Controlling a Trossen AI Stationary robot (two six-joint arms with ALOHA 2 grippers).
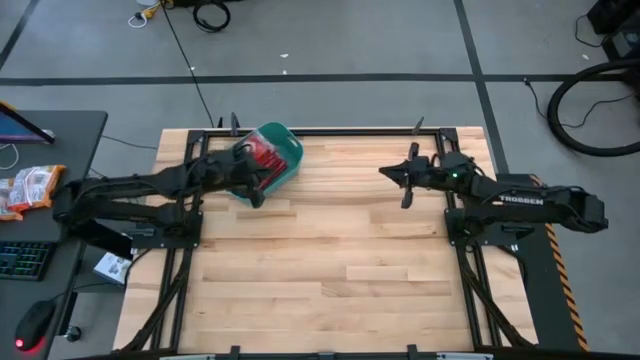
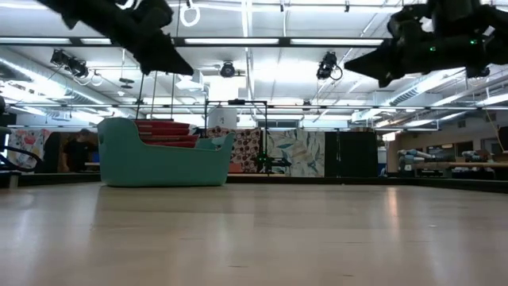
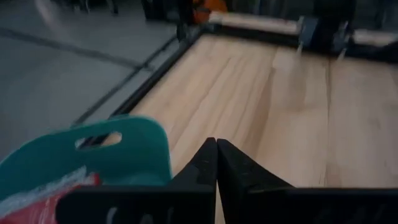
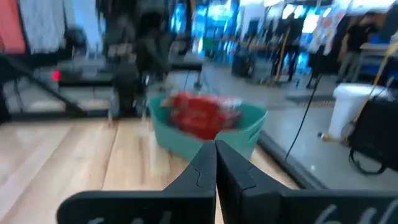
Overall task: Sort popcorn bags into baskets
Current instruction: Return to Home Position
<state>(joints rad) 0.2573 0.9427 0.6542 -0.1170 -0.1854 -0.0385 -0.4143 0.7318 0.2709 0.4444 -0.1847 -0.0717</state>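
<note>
The teal basket point(image 1: 291, 152) stands on its base at the table's far left, and red popcorn bags point(image 1: 262, 152) are piled in it, rising above its rim point(image 2: 163, 131). My left gripper point(image 1: 257, 198) hangs shut in the air just over the basket's near side, with nothing between its fingers point(image 3: 216, 155). The basket's handle wall point(image 3: 140, 146) and a red bag point(image 3: 43, 199) show beside it. My right gripper point(image 1: 384, 172) is shut and empty, high above the table's far right part, pointing level toward the basket point(image 4: 249, 134) and its bags point(image 4: 199, 115).
Bare wooden tabletop point(image 1: 330, 260) spreads between and in front of the arms. An orange-and-white snack packet point(image 1: 30, 190) lies on the dark side desk at the left, with a keyboard point(image 1: 22, 260) and a mouse point(image 1: 35, 322). A person point(image 2: 79, 149) stands in the room beyond.
</note>
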